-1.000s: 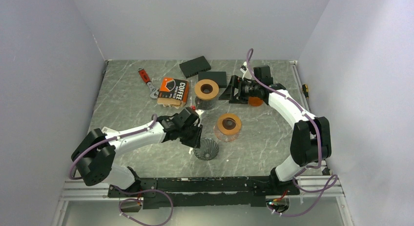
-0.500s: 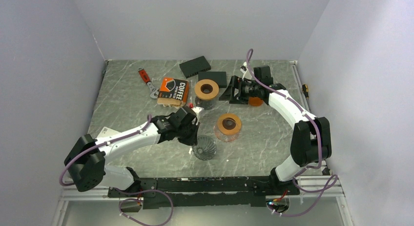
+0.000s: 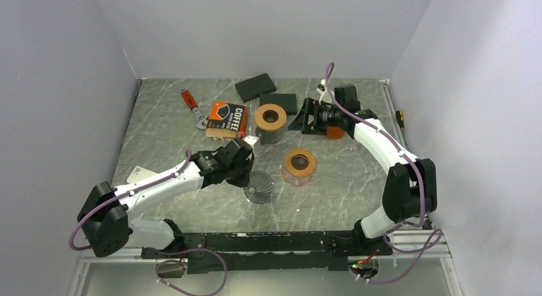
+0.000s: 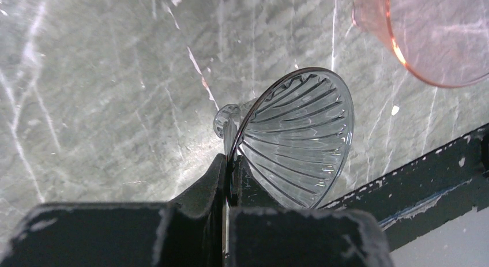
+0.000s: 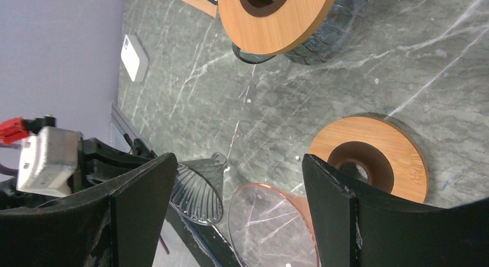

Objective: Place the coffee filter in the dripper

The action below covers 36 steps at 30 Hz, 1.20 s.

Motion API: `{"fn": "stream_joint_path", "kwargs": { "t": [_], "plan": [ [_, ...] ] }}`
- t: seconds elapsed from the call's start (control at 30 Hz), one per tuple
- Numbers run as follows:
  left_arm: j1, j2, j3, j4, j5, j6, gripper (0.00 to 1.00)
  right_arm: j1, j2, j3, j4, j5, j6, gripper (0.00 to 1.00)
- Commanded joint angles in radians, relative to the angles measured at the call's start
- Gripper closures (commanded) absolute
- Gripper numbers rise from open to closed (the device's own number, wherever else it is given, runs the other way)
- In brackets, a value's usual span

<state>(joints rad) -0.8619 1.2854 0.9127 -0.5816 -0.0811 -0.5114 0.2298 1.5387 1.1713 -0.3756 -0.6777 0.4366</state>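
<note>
A clear ribbed dripper [image 3: 259, 187] hangs mouth up just over the table's front middle. My left gripper [image 3: 248, 176] is shut on its rim. In the left wrist view the jaws [image 4: 232, 173] pinch the thin rim of the dripper [image 4: 300, 134], whose mouth faces the camera. My right gripper [image 3: 299, 119] hovers open at the back right with nothing between its fingers [image 5: 239, 160]. From there the clear dripper [image 5: 199, 189] shows far below. A brown and orange pack printed COFFEE [image 3: 227, 119] lies at the back left. A single coffee filter I cannot make out.
Two drippers with wooden collars stand nearby, one dark [image 3: 270, 117] and one pinkish [image 3: 298, 163]. Two black boxes [image 3: 255, 87] [image 3: 278, 103] and a red tool [image 3: 187, 99] lie at the back. A white card [image 3: 137, 174] is at the left. The black rail [image 4: 427, 180] runs along the front.
My left gripper has shut on the clear dripper's rim, pulled it a little left and lifted it, mouth still up. The right arm has barely moved.
</note>
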Motion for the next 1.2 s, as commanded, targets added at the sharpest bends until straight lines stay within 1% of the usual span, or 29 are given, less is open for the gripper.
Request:
{"fn": "stream_joint_path", "kwargs": {
  "t": [0.0, 0.13, 0.37, 0.47, 0.63, 0.7, 0.8, 0.9, 1.07, 1.17],
  "plan": [
    [0.024, -0.062, 0.079, 0.012, -0.064, 0.000, 1.00, -0.004, -0.045, 0.027, 0.000, 0.028, -0.014, 0.15],
    [0.061, -0.070, 0.122, 0.002, -0.078, -0.013, 1.00, -0.004, -0.049, 0.035, -0.019, 0.051, -0.024, 0.15],
    [0.132, -0.053, 0.203, 0.010, -0.086, -0.007, 1.00, -0.006, -0.117, 0.017, -0.031, 0.162, -0.039, 0.16],
    [0.163, -0.026, 0.243, 0.000, -0.098, -0.035, 1.00, -0.005, -0.158, 0.005, -0.048, 0.244, -0.054, 0.15],
    [0.215, 0.033, 0.296, 0.013, -0.014, -0.045, 1.00, -0.005, -0.245, -0.017, -0.072, 0.412, -0.072, 0.15],
    [0.225, 0.051, 0.319, 0.023, 0.010, -0.042, 1.00, -0.005, -0.281, -0.032, -0.073, 0.474, -0.072, 0.13],
    [0.234, 0.069, 0.345, 0.051, 0.036, -0.034, 1.00, -0.006, -0.332, -0.057, -0.070, 0.551, -0.067, 0.05],
    [0.245, 0.087, 0.377, 0.066, 0.058, -0.029, 1.00, -0.007, -0.366, -0.070, -0.068, 0.587, -0.067, 0.01],
    [0.266, 0.138, 0.450, 0.059, 0.072, -0.026, 1.00, -0.007, -0.368, -0.077, -0.073, 0.594, -0.070, 0.00],
    [0.279, 0.170, 0.488, 0.053, 0.067, -0.051, 1.00, -0.008, -0.367, -0.091, -0.060, 0.581, -0.067, 0.00]
  ]
}}
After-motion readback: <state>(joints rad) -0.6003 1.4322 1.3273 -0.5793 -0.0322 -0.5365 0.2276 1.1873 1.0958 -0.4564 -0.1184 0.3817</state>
